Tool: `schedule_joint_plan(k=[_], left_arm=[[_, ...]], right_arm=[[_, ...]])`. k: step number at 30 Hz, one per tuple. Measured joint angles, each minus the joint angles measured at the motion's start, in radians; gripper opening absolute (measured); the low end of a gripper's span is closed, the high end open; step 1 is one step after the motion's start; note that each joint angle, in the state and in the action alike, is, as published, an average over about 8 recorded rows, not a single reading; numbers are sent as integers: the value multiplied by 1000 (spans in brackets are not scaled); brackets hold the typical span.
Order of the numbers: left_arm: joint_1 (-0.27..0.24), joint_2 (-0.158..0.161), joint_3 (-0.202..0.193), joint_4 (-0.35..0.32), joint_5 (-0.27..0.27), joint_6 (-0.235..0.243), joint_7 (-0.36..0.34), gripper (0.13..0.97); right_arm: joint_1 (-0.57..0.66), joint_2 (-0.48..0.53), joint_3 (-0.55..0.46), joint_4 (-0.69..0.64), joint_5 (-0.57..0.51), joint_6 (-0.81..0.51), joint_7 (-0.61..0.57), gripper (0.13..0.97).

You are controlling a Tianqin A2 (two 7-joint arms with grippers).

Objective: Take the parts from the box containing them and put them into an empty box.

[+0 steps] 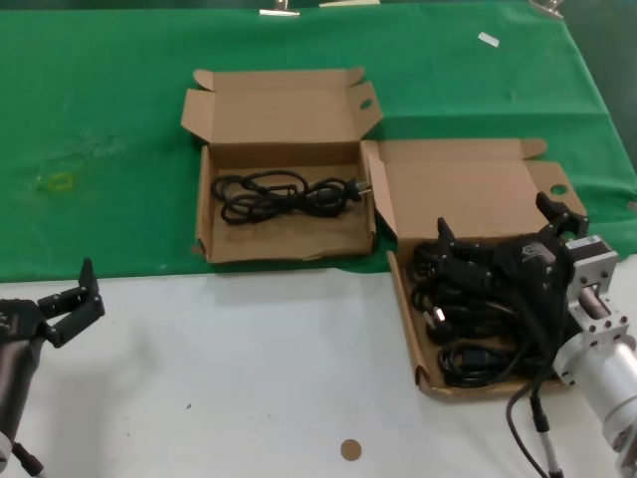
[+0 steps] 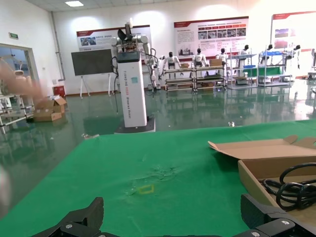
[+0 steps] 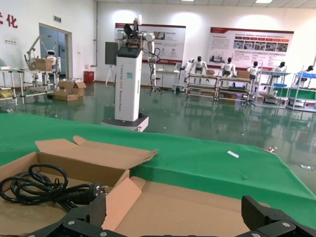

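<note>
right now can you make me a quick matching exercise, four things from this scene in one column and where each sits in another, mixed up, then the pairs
Things:
1. left gripper
2. right gripper
3. single coiled cable
4. small round brown disc

Places:
A. inside the box on the green cloth
B. on the bare white table, near the front edge
C. over the box of piled cables, open
D. at the robot's left, away from both boxes, open

Pairs: 1-D, 2-C, 3-A, 4-B
</note>
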Motion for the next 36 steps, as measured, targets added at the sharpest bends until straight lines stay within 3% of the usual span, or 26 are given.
schedule_joint_plan(k=[36], left_arm=[[0, 0, 0, 0, 0, 0, 0, 966]], right_arm=[[0, 0, 0, 0, 0, 0, 0, 966]])
